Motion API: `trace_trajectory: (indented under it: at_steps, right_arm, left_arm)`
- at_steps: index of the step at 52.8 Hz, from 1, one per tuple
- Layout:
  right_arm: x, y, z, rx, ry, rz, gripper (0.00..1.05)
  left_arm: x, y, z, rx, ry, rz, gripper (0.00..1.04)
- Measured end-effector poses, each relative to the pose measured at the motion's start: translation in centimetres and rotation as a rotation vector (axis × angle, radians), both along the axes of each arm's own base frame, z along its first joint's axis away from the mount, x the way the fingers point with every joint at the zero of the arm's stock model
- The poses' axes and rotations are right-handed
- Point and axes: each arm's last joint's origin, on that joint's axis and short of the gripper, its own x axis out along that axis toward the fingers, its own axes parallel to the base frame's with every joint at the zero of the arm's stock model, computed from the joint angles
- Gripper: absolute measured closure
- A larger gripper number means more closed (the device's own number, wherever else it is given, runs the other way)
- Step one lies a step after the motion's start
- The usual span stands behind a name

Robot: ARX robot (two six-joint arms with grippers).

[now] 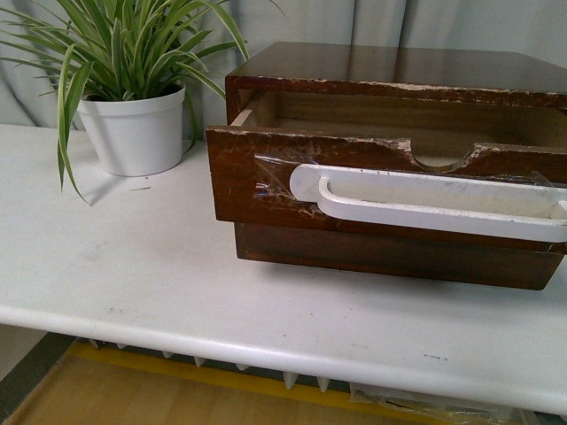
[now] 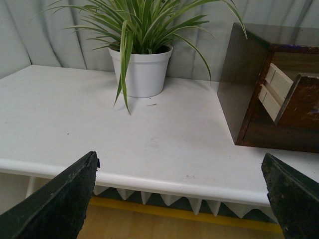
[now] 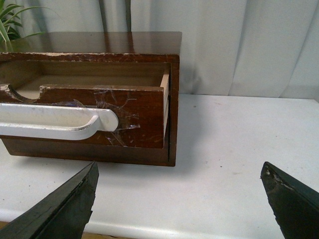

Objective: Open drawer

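Dark brown drawer [image 1: 266,181] is sitting partly pulled out of its cabinet [image 1: 399,66] on the white bench [image 1: 177,283], beside a potted plant [image 1: 133,133]. Left hand [image 2: 182,199] and right hand [image 3: 179,199] are both hanging wide apart, gripping nothing, short of the white handle [image 1: 425,202].

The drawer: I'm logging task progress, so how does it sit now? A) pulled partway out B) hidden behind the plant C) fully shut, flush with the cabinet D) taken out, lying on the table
A: the drawer juts forward of the cabinet, exposing its pale interior behind the white handle.
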Motion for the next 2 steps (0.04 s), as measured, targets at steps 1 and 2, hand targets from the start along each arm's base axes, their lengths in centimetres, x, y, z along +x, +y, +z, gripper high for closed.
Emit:
trace_trajectory:
  at_steps: [1, 2]
  right_arm:
    - [0.0, 0.0, 0.0, 0.0, 0.0, 0.0, 0.09]
    - [0.0, 0.0, 0.0, 0.0, 0.0, 0.0, 0.09]
  left_arm:
    - [0.0, 0.0, 0.0, 0.0, 0.0, 0.0, 0.06]
    - [0.0, 0.0, 0.0, 0.0, 0.0, 0.0, 0.06]
